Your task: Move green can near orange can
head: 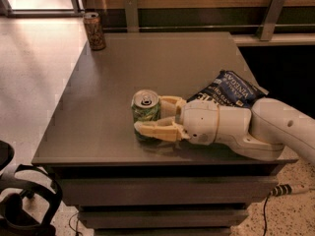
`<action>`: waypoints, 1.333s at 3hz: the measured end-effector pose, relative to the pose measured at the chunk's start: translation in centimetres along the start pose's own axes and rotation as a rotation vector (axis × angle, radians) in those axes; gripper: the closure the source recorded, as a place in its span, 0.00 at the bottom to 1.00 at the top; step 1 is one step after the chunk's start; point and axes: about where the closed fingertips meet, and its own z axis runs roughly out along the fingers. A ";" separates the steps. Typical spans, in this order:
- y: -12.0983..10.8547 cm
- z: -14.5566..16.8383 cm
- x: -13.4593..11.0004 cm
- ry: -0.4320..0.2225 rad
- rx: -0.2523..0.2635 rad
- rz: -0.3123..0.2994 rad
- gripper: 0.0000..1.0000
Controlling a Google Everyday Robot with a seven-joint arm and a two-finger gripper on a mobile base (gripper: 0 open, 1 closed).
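Logging green can (145, 111) upright on desk (147, 63), near front edge, slightly left of centre; silver top and pull tab facing up. Finding gripper (150, 117) at the can, reaching in from the right, low over the desk surface. Fingers (157, 130) closing to about can width, one on each side: near finger laid across lower front of the label, tip reaching the can's left edge; far finger behind the can, tip hidden by it. Grip still closing on green can, base resting on desk as far as can be told. White wrist housing (206, 124) just right of the can, arm (280, 129) running off toward right edge of view, above desk's front right corner. Orange can (94, 31) upright at far left corner of desk, well apart from green can, most of the bare desktop between them. Dark blue crisp bag (229, 88) lying flat on right side of desk, just behind the wrist housing, partly covered by it. Black chair (22, 200) on floor (29, 82) at lower left, beside desk. Cable (283, 189) on floor at lower right.
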 end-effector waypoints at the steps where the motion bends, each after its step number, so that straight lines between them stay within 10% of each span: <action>1: 0.1 0.2 -0.1 0.000 -0.004 -0.001 0.88; 4: -2.2 0.0 -1.5 0.019 -0.026 -0.011 1.00</action>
